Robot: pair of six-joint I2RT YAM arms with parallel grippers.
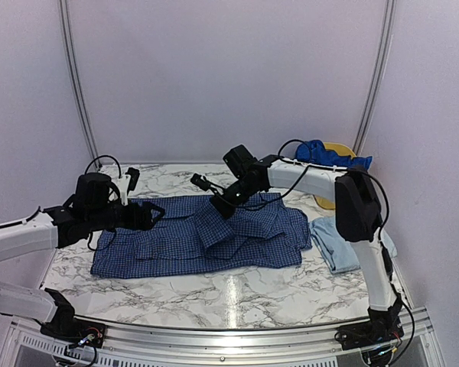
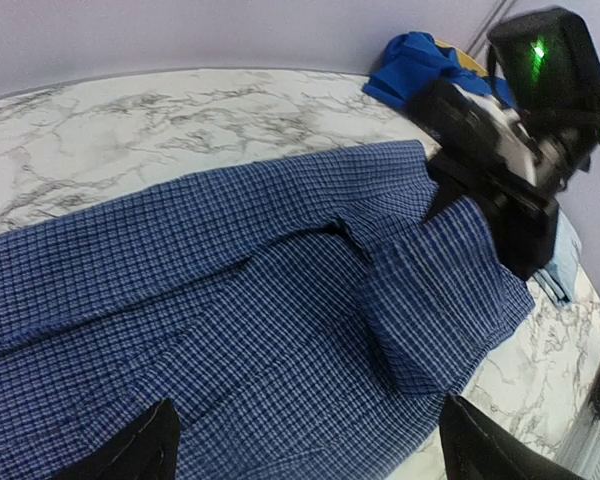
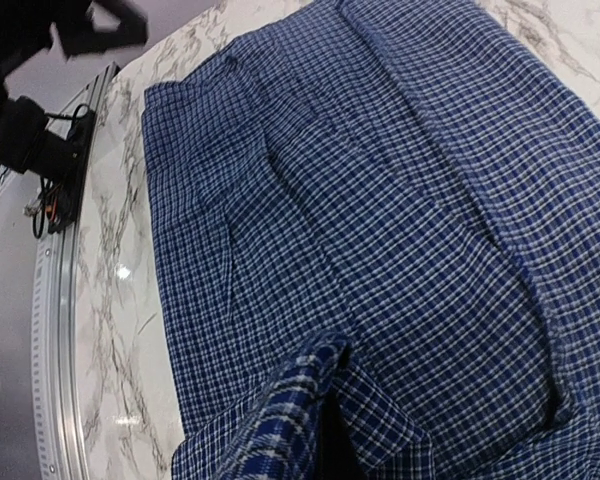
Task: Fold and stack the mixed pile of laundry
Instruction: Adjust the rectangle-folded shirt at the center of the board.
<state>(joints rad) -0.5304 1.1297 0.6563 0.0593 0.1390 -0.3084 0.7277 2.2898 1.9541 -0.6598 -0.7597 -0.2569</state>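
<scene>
A: Starting with the marble table (image 1: 237,298): spread across its middle?
B: Mostly flat there, the navy-and-white check shirt (image 1: 161,245), with one fold pulled up near its centre. Soft, light, limp; likely to sag and to slide on the smooth top.
A: And to the right?
B: Near right, the pale sky-blue T-shirt (image 1: 340,245); heaped far right, the royal-blue piece (image 1: 321,153).
A: Grippers?
B: Pinched tight on that raised fold, the right gripper (image 1: 218,202). Spread wide and holding nothing over the shirt's left end, the left gripper (image 2: 310,440).
A: Best hold?
B: Probably hems or corners, pinched through every layer.
</scene>
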